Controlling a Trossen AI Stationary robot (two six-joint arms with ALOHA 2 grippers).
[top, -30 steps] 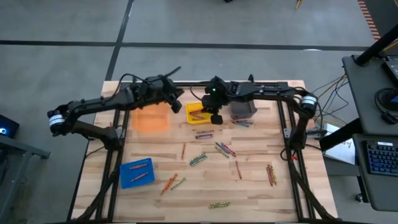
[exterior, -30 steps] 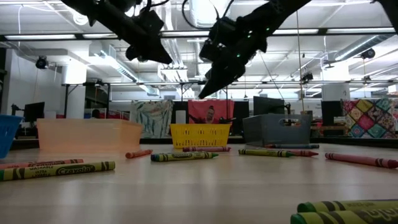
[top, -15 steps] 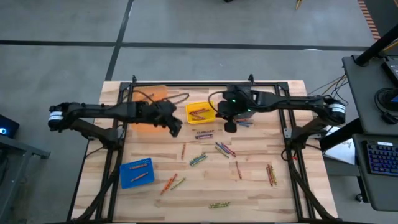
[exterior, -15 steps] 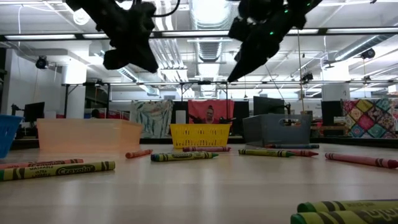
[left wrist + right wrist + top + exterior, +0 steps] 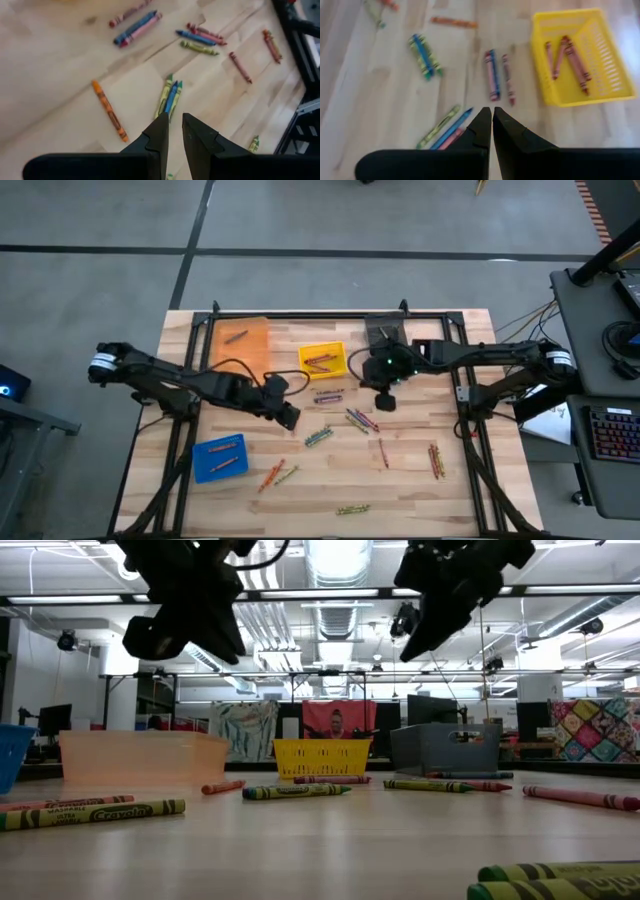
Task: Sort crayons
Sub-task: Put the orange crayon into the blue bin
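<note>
The crayons lie loose over the wooden table, among them a purple pair, a green-and-blue bunch and an orange one. My left gripper hangs above the table's middle left, over the bunch. Its fingers stand a narrow gap apart with nothing between them. My right gripper hangs near the table's middle, just right of the yellow bin. It is shut and holds nothing. Both are well above the table.
The yellow bin holds red crayons. An orange bin at the far left holds one crayon. A blue bin at the near left holds a few. A grey bin stands at the far side, partly under my right arm.
My left gripper has swung from above the orange bin toward the table's near edge, sinking a little and rolling about its own line. My right gripper has drawn away from above the yellow bin toward the right and near edge, staying shut.
</note>
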